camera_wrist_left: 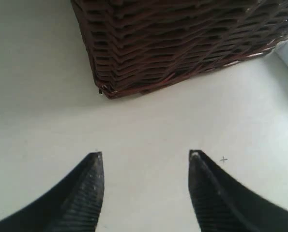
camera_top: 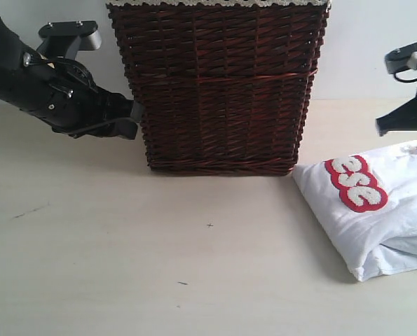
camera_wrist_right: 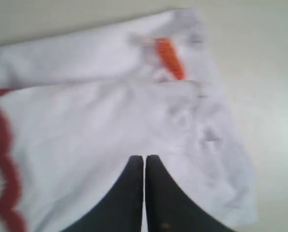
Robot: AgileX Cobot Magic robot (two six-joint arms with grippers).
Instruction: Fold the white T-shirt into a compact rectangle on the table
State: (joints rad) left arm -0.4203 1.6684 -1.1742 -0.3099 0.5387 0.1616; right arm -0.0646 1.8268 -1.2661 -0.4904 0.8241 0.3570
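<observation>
- Pale cream tabletop (camera_top: 124,266) runs across the whole scene, smooth apart from a few small dark scuffs, with a plain light wall behind it.
- At the far left, the left hand (camera_wrist_left: 146,159) hangs above the tabletop with its fingers apart and nothing between them. It sits just beside the lower left corner of the wicker basket, well apart from the cloth, so I judge it to be parked out of the way rather than working.
- In the middle stands the dark brown wicker basket (camera_top: 219,91), upright towards the back of the tabletop. It seems to play no part in the fold.
- To the right of the basket lies the white T-shirt (camera_top: 376,231), loosely and unevenly folded over, still broad and rumpled. Its layered edges face the front and its red-edged letters (camera_top: 355,183) sit on top near the basket's corner. Part of it runs off the right edge of the exterior view.
- Farthest right, the right hand (camera_wrist_right: 144,159) hovers over the shirt with its fingers pressed together and no cloth caught between them. An orange tag (camera_wrist_right: 170,58) shows beyond it on the shirt.
- With that hand empty above a loosely folded shirt, the fold looks far from done, the shirt still needing to be folded compactly.
</observation>
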